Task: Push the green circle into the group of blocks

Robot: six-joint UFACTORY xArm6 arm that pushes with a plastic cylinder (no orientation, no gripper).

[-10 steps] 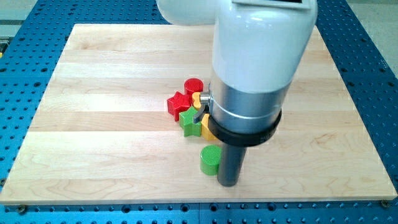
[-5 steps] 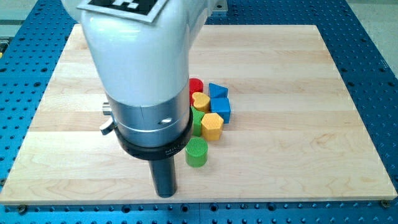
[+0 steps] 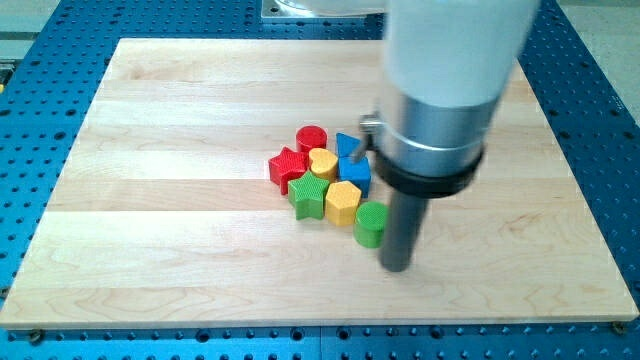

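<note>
The green circle (image 3: 369, 223) stands on the wooden board (image 3: 170, 120), touching the yellow hexagon (image 3: 342, 202) at the lower right of the group. My tip (image 3: 398, 266) is just right of and below the green circle, close against it. The group holds a red circle (image 3: 312, 138), a red star (image 3: 287, 167), a yellow heart (image 3: 322, 162), a green star (image 3: 309, 197), a blue triangle (image 3: 348, 145) and a blue block (image 3: 356, 174), all packed together near the board's middle.
The arm's white and metal body (image 3: 440, 90) hangs over the board's upper right and hides part of it. A blue perforated table (image 3: 40, 200) surrounds the board.
My tip swung from the green circle's right to its left, then back to its right. The green circle moved up and right, from below the group to against the yellow hexagon.
</note>
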